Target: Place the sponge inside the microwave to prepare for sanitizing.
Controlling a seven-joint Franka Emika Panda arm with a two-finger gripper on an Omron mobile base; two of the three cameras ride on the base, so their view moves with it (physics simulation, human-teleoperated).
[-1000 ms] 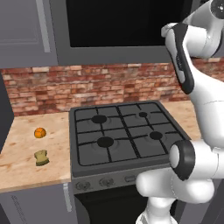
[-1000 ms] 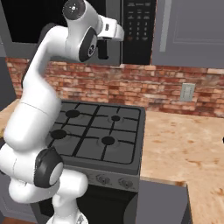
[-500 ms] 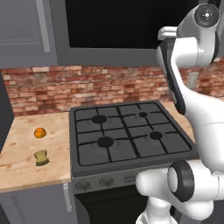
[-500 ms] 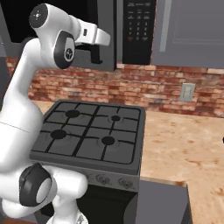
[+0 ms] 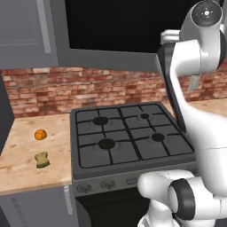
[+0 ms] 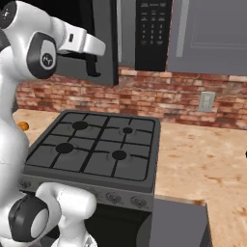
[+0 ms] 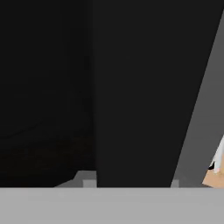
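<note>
The microwave (image 6: 152,34) hangs over the stove, its black keypad panel facing me. Its door (image 6: 105,43) stands swung out to the left, and the left base view shows that door's broad front face beside my forearm. My gripper (image 6: 94,67) is at the door's outer edge, fingers pointing forward. In the hand view the black door lies close in front, and the two finger tips (image 7: 89,181) stand wide apart, around the door's thick black handle. The olive-yellow sponge (image 5: 41,159) lies on the counter left of the stove, far below and left of the gripper.
A small orange ball (image 5: 40,134) sits on the counter just behind the sponge. The four-burner stove (image 5: 128,137) fills the middle below the microwave. Grey cabinets (image 6: 207,34) flank the microwave, over a brick wall with an outlet (image 6: 206,101).
My arm has swung left and pulled the microwave door further open. The sponge and the ball have not moved.
</note>
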